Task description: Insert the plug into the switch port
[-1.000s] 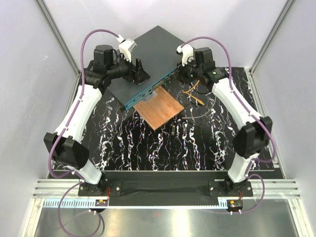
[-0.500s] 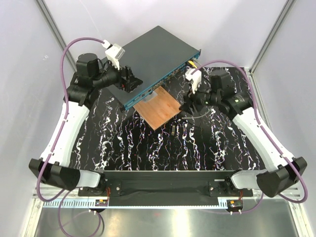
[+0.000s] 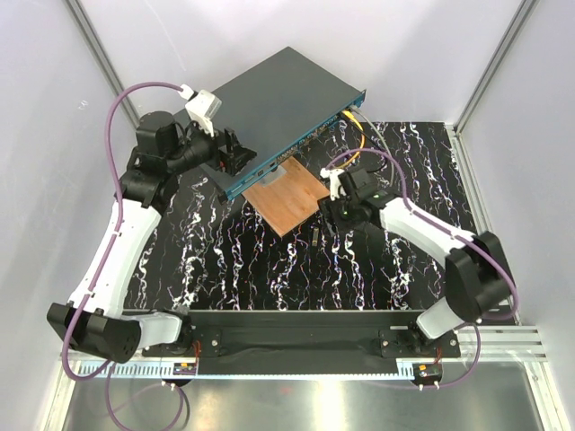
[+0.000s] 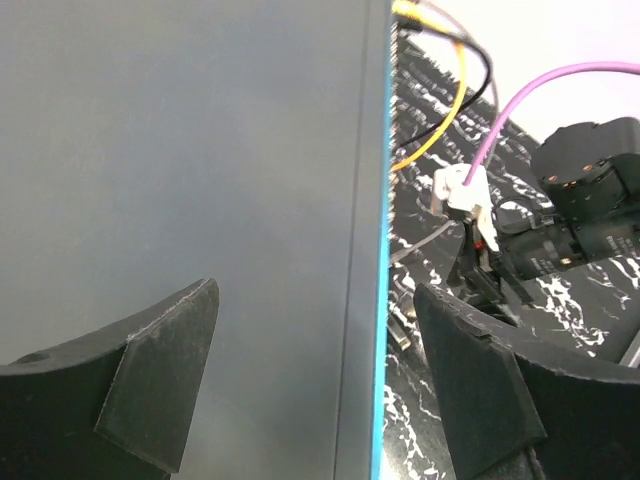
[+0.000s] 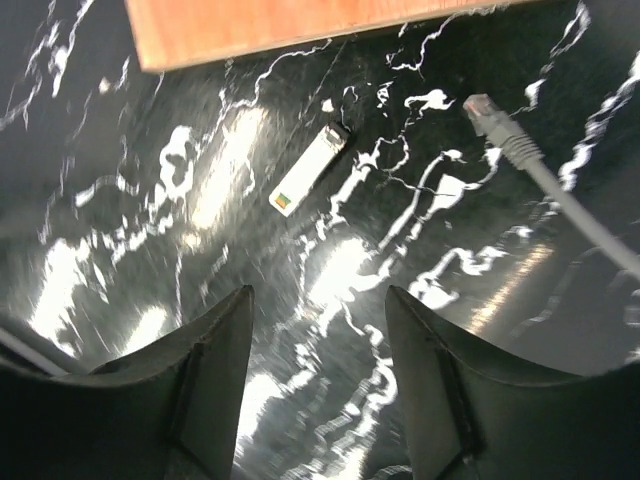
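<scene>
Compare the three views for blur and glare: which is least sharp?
Right wrist view: least sharp, marbled table streaked by blur, bright glare patches near the small silver module. Left wrist view: soft sheen on the switch top. Top external view: evenly lit, crisp.

You had bright, even, diffuse light from above in the top view. The white walls (image 3: 296, 27) glowed softly, the arms cast only faint shadows on the marbled table (image 3: 269, 269), and a pale glare lay along the metal ledge (image 3: 296, 400) at the bottom. In the left wrist view the switch (image 4: 180, 150) was a smooth, low-contrast grey, and the near fingers (image 4: 160, 380) of the left gripper (image 4: 315, 290) looked soft. The right wrist view was smeared towards the lower left, with glossy reflections on the table, though the plug (image 5: 490, 108) was fairly sharp.
</scene>
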Controlling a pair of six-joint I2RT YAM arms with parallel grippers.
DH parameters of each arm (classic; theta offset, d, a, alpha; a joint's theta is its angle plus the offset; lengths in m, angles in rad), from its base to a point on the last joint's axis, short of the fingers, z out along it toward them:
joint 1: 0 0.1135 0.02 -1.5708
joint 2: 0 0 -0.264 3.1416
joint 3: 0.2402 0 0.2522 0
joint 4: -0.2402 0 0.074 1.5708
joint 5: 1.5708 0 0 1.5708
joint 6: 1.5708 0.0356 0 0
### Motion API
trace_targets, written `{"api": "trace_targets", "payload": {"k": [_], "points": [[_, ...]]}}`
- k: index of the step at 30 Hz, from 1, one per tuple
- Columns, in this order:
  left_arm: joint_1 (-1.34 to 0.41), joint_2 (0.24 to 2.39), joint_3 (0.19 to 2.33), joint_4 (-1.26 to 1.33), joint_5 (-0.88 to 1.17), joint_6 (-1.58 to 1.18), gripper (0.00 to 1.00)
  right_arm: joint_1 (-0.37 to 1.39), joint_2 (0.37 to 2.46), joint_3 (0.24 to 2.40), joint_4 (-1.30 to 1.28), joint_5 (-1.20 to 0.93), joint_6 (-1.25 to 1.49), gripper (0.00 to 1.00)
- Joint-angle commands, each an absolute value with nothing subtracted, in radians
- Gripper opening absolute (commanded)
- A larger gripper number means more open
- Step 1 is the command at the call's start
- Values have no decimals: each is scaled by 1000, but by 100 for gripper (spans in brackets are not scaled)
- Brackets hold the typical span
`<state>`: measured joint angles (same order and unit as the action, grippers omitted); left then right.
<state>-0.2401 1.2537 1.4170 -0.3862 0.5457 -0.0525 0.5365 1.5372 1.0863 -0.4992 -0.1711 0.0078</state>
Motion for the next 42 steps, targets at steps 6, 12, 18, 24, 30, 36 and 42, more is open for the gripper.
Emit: {"api": "trace_targets", "payload": {"k": [6,12,18,24,30,36,42], "points": [[-235,1203,1356,-310,446,-23,85,566,1790,1271,-540,-48,362,54],[-235,1198,1353,-324,443,-6,85,580,1907,1376,-574,-20,414,52],[-236,1192,1345,-337,423,35,85,597,2005,1445,-635,17,428,49],[-235,1190,1342,-342,417,49,86,617,2062,1465,-672,34,428,46],[-235,1190,1335,-339,422,58,86,621,2092,1486,-692,2,433,17],[-235,1232,1403,-414,434,123,86,609,1967,1460,-724,-38,436,0],[-236,1229,1448,-410,529,195,86,477,1697,1376,-752,-227,425,0]]}}
